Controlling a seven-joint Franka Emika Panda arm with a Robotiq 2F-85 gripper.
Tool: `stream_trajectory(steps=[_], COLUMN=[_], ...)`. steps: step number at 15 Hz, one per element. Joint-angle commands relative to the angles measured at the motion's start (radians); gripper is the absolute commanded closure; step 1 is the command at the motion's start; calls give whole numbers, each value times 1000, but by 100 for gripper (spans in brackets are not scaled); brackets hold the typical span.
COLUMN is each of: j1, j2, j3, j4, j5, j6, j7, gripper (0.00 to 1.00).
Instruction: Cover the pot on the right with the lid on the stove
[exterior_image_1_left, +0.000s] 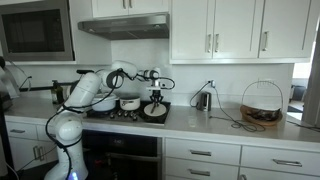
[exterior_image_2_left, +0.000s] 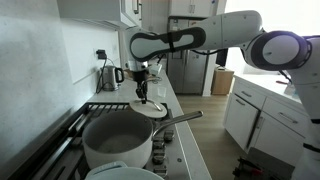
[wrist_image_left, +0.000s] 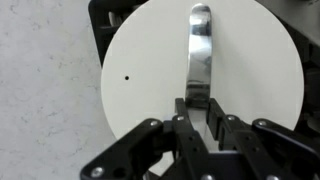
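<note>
Cannot see the whole lid (wrist_image_left: 150, 90): cropped at the wrist view's top. Hides most of the stove (wrist_image_left: 100, 12) there.

You see white upper cabinets (exterior_image_1_left: 230, 30) | microwave (exterior_image_1_left: 35, 30) far left | white wall (exterior_image_1_left: 225, 78) behind | pale bench (exterior_image_1_left: 290, 131) right | white drawers (exterior_image_1_left: 200, 155) below | fridge (exterior_image_2_left: 190, 75) far.

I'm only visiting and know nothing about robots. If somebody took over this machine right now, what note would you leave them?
Gripper: shut on the lid's metal handle.
Lid: over the stove, apart from the pot. Whether it is lifted clear is unclear.
Pot: uncovered.
Done: lid gripped.
Left: carry it across, set it on the pot, let go.
</note>
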Motion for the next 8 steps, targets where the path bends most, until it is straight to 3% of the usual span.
stream_trajectory(steps=[1,8], j1=[32,48], j2=[-19,19], j3=[-11,-5], j4=[64,123], j5=[-23,-22], j6=[-90,-131], j7=[24,11], gripper=[94,94])
